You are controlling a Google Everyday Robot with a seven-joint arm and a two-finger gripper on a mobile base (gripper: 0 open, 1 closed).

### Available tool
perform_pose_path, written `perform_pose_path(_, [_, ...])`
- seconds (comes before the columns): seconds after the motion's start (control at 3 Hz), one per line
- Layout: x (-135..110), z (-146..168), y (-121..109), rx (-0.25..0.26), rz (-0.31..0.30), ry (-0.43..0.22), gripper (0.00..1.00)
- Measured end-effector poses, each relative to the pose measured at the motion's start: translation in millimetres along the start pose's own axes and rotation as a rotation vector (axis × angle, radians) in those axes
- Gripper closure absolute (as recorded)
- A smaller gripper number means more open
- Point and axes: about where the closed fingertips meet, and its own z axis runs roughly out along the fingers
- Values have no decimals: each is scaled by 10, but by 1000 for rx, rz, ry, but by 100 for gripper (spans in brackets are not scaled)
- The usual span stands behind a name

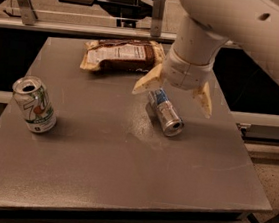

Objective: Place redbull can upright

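The redbull can [165,112] is slim, blue and silver, and lies on its side right of the middle of the grey table [118,166], its silver end facing the front right. My gripper [174,95] hangs right above the can's far end. It is open, with one cream finger [147,82] to the left of the can and the other [204,100] to the right. The fingers straddle the can without touching it. The white arm reaches in from the upper right and hides the table's far right corner.
A white-and-green 7UP can [34,104] stands upright near the left edge. A brown snack bag [119,56] lies flat at the far side, just behind the gripper. Metal rails and a dark floor lie beyond the table.
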Motion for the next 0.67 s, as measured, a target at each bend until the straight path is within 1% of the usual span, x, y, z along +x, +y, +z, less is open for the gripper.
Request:
perform_pose_path(0.33, [26, 143, -54, -43, -46, -44, 0])
perform_pose_path(0.67, [-14, 231, -75, -52, -73, -84, 0])
